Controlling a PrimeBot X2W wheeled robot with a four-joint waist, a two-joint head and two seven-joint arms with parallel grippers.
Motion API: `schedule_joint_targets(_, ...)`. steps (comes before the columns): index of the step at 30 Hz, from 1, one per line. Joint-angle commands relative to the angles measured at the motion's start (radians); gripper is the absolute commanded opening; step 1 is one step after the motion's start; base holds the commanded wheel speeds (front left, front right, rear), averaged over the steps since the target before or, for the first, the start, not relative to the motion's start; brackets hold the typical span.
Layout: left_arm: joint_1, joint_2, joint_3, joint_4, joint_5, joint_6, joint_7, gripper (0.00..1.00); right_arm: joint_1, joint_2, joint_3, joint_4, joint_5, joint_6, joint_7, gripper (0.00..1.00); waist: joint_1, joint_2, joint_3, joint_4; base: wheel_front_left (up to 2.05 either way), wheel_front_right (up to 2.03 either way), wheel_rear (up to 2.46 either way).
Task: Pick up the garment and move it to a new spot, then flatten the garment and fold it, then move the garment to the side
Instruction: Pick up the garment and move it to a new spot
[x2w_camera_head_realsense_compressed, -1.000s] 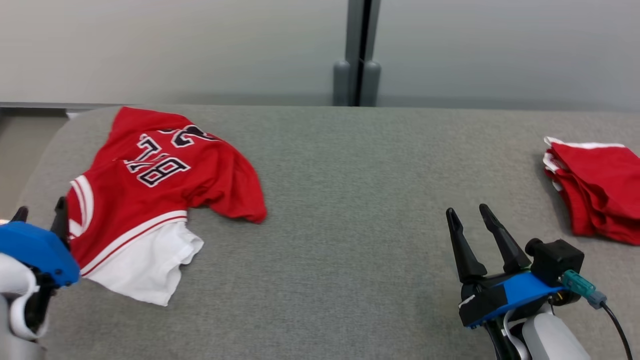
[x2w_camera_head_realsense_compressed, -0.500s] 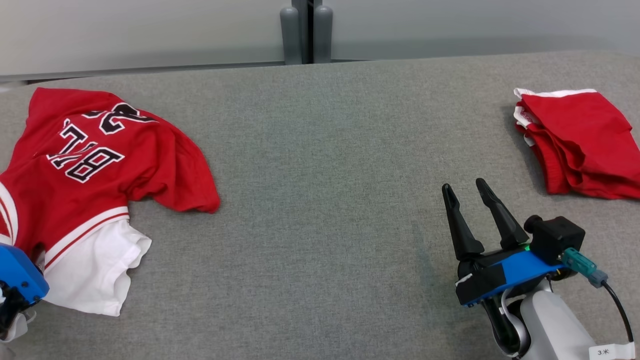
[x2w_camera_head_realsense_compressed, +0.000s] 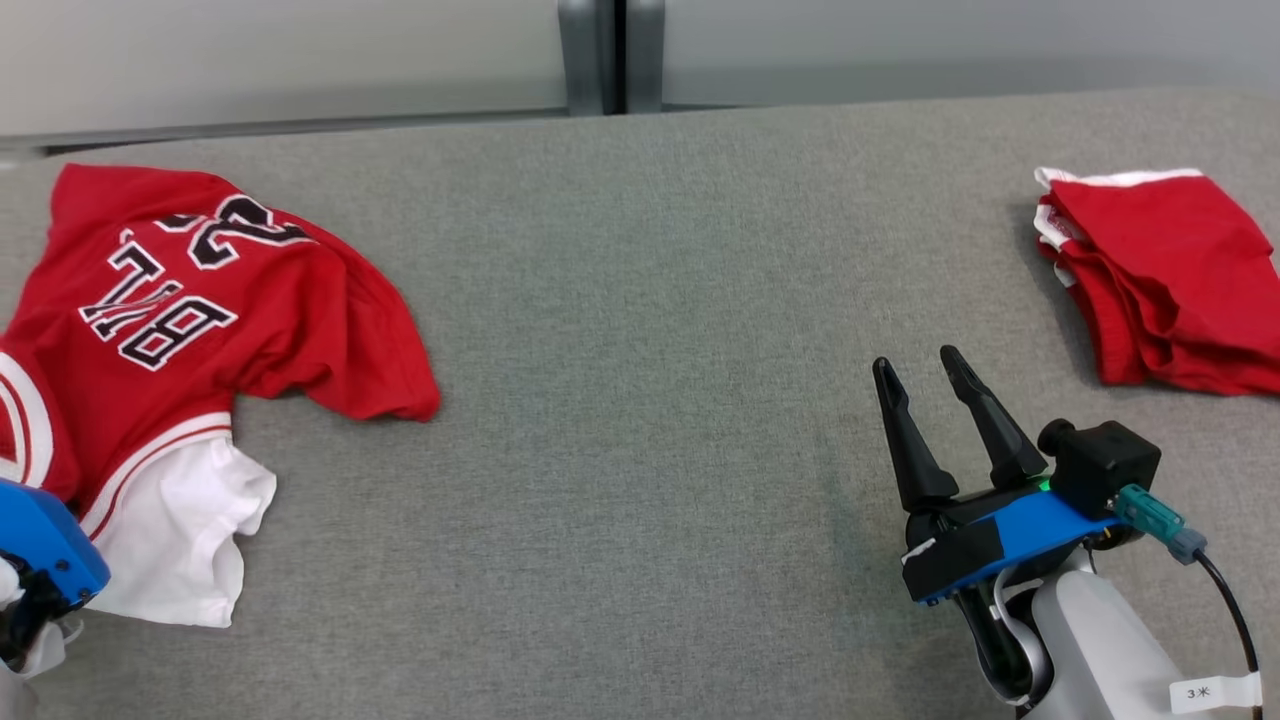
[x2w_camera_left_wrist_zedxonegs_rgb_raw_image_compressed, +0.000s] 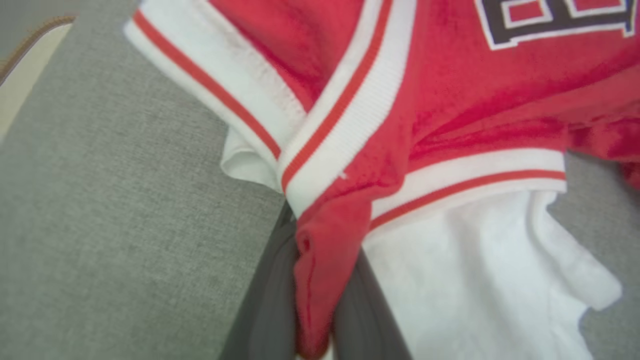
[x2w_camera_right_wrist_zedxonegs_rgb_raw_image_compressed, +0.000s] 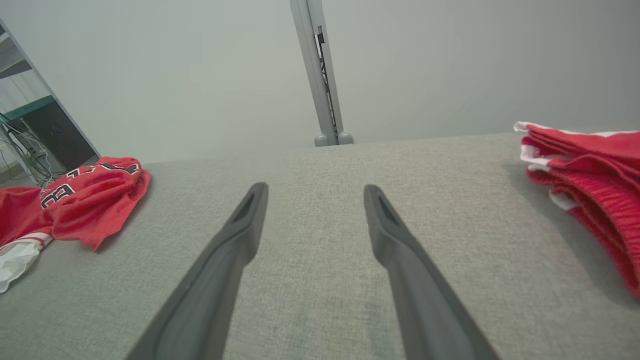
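Left wrist view shows you the left jaws pinched on a fold of the red-and-white lettered jersey (x2w_camera_left_wrist_zedxonegs_rgb_raw_image_compressed: 475, 110), crumpled at the left end of the grey fabric-covered table (x2w_camera_head_realsense_compressed: 640, 300). The right jaws stand wide apart, holding nothing.

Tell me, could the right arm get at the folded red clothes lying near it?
Probably yes: the right tool stands open and empty, and only bare grey surface lies between it and the folded red clothes.
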Motion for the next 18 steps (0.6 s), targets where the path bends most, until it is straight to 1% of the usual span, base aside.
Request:
schedule_joint_targets(1,-0.011,0.015,-0.004,0.001,0.003,-0.005,-0.007,0.0,-0.003,0.0,-0.002,0.003,0.005,0.0,-0.004,1.0,-0.0001,-0.0003,-0.008,-0.001,0.0,0.0,0.0)
schedule_joint_targets(5,-0.028,0.034,-0.05,-0.037,0.014,-0.005,-0.026,0.0,0.026,0.011,-0.006,0.012,0.012,0.0,-0.004,1.0,-0.0001,-0.0003,-0.061,0.011,0.0,0.0,0.0)
schedule_joint_targets(8,-0.042,0.044,-0.097,-0.096,0.003,-0.006,-0.021,0.0,0.039,0.017,-0.009,0.016,0.012,0.0,-0.004,1.0,-0.0001,-0.0003,-0.102,0.02,0.0,0.0,0.0)
schedule_joint_targets(15,-0.072,0.073,-0.235,-0.335,-0.037,-0.007,0.02,0.0,0.068,0.031,-0.016,0.024,0.015,0.0,-0.004,1.0,-0.0001,-0.0003,-0.176,0.018,0.0,0.0,0.0)
schedule_joint_targets(18,-0.08,0.062,-0.271,-0.45,-0.067,-0.006,0.046,0.0,0.078,0.035,-0.022,0.025,0.019,0.0,-0.004,1.0,-0.0001,-0.0003,-0.195,0.001,0.0,0.0,0.0)
